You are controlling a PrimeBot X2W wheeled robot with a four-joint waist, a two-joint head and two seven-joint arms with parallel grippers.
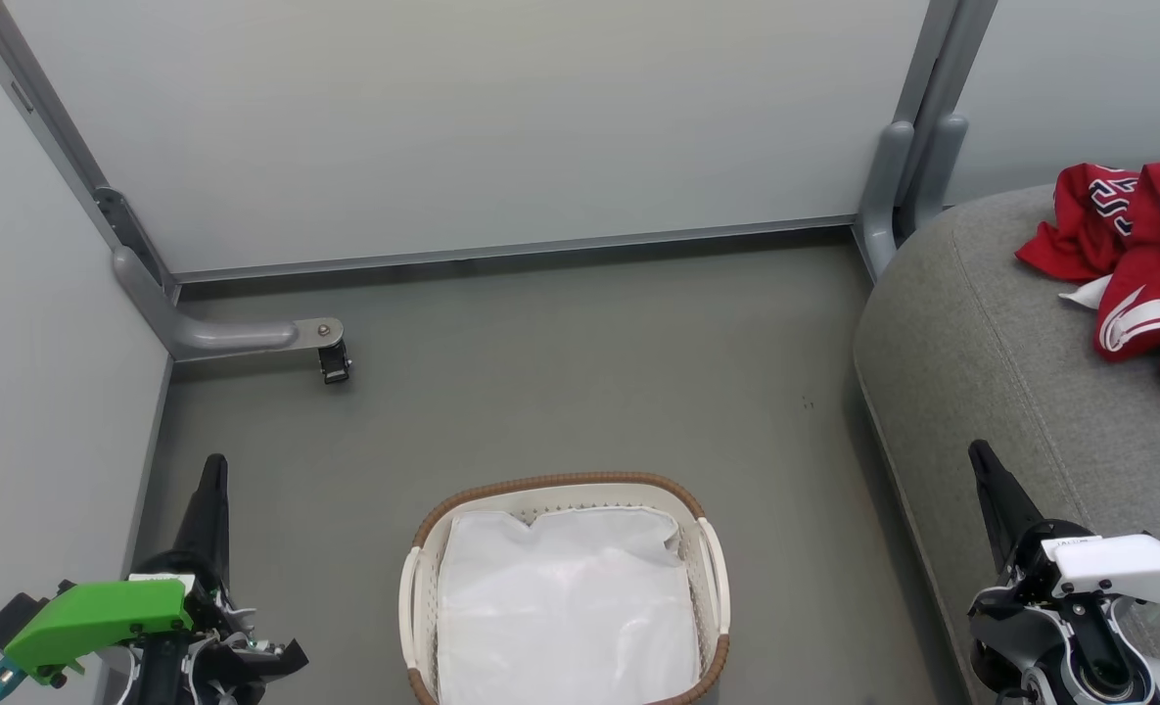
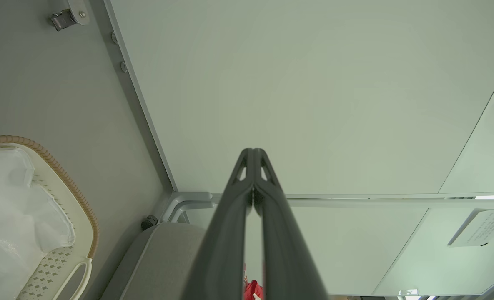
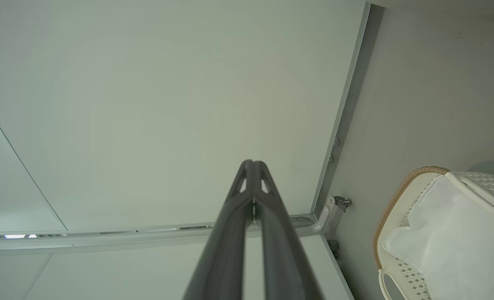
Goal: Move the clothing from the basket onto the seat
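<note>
The clothing [image 1: 1137, 255], red with white panels and navy-and-white numerals, lies crumpled on the grey seat [image 1: 991, 323] at the right. A red scrap of the clothing [image 2: 253, 290] peeks between my left fingers in the left wrist view. The white basket [image 1: 423, 578] with its brown woven rim stands on the floor at bottom centre, holding its white liner; the basket [image 2: 78, 200] and basket [image 3: 390, 204] also appear in the wrist views. My left gripper [image 1: 215, 462] is shut at the lower left, holding nothing. My right gripper [image 1: 979, 452] is shut beside the seat's front edge, holding nothing.
Pale partition panels [image 1: 462, 127] wall off the back and left, on grey metal feet with a castor [image 1: 333, 364]. A grey upright post [image 1: 893, 186] stands by the seat's corner. Grey floor [image 1: 580, 372] lies between basket and panels.
</note>
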